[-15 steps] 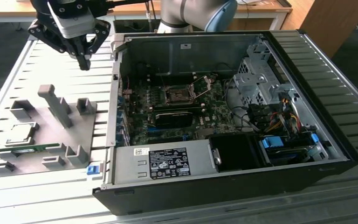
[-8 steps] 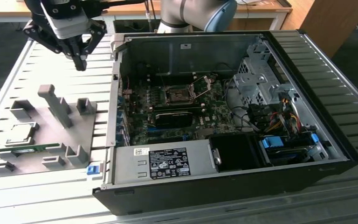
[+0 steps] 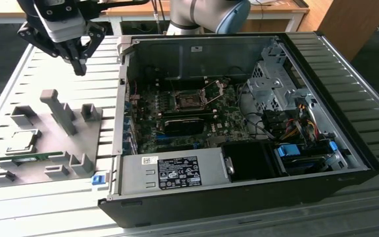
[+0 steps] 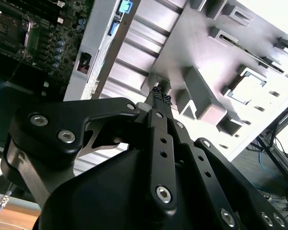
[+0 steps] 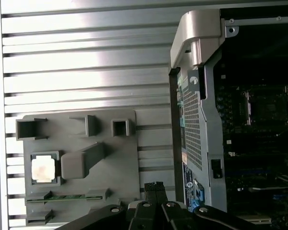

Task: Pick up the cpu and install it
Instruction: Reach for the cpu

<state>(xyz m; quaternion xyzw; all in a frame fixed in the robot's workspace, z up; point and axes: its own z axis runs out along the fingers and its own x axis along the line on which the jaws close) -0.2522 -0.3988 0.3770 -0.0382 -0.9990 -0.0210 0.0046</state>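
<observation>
claw [image 3: 79,69] pressed together, empty, near grey tray [image 3: 55,145]; cpu [image 3: 23,140] lies in tray pocket

1. a white label [image 3: 179,173] with black print sits on the power supply [image 3: 132,182] in the exterior view; its lines are too small to read.
2. a small white sticker [image 3: 196,48] on the computer case [image 3: 242,197] back wall is unreadable.
3. in the first wrist view, a blue-and-white label [image 5: 191,188] on the case edge is illegible.
</observation>
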